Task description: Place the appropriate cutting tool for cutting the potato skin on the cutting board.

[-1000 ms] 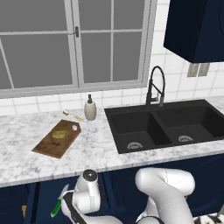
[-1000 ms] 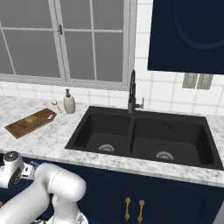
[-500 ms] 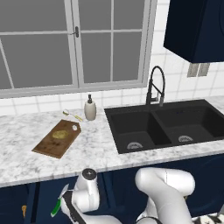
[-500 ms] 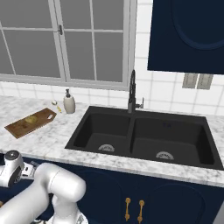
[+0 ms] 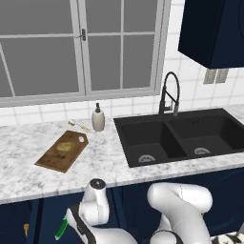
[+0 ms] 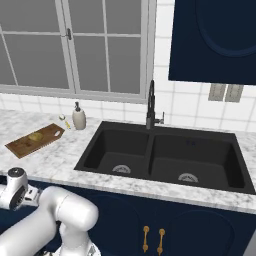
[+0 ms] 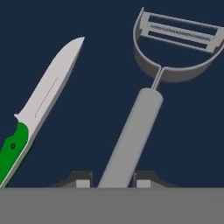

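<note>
Claw (image 7: pixel 110 183) around slim grey metal peeler (image 7: pixel 144 100) handle

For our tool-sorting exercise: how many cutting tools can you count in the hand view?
2: a grey metal peeler, handle between the gripper fingertips, and a green-handled silver-bladed knife lying beside it.

The peeler (image 7: pixel 131 140) is plain grey all over. The knife (image 7: pixel 39 109) has a silver blade and a bright green handle. The board (image 5: pixel 62 151) is brown wood with a pale spot at one corner. The potato (image 5: pixel 65 146) is yellowish-tan. The counter (image 5: pixel 28 176) is white-and-grey marbled, and the sink (image 5: pixel 181 136) is black.
</note>
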